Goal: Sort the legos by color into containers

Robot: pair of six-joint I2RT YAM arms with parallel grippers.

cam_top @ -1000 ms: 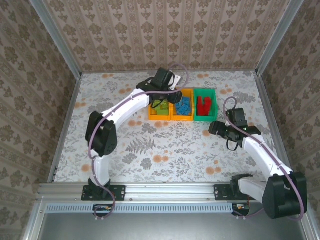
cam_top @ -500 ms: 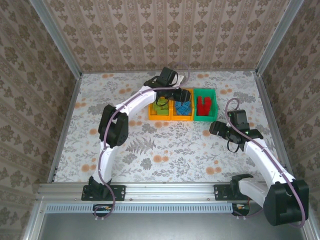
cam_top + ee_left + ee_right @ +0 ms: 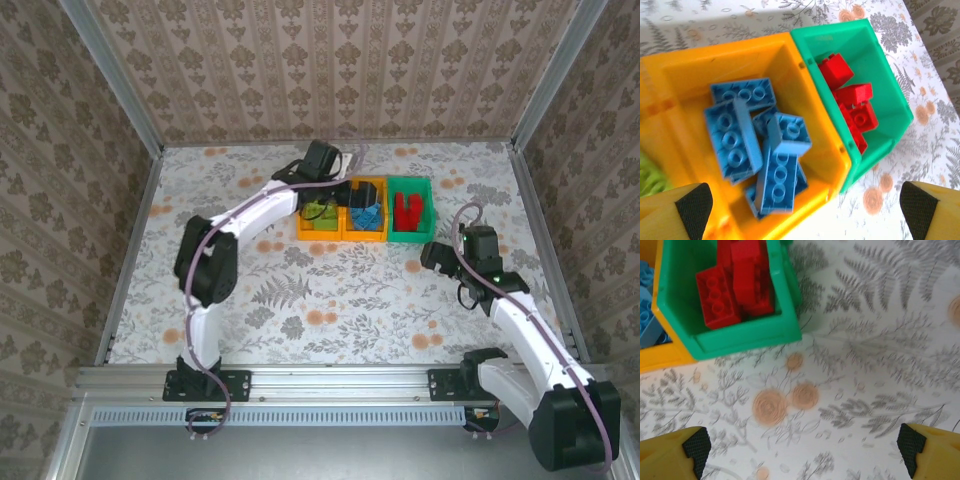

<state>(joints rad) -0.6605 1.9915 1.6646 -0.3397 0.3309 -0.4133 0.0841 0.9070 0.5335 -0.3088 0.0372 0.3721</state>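
The green container holds red legos. The orange-yellow container just beside it holds blue legos, and beyond that one lie lime-green legos. The counter is white with grey ferns and orange blossoms. The left hand has yellow fingers with black pads.

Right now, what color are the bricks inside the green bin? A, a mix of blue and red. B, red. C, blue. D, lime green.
B: the green bin holds only red bricks, while the blue bricks lie in the orange-yellow bin beside it.
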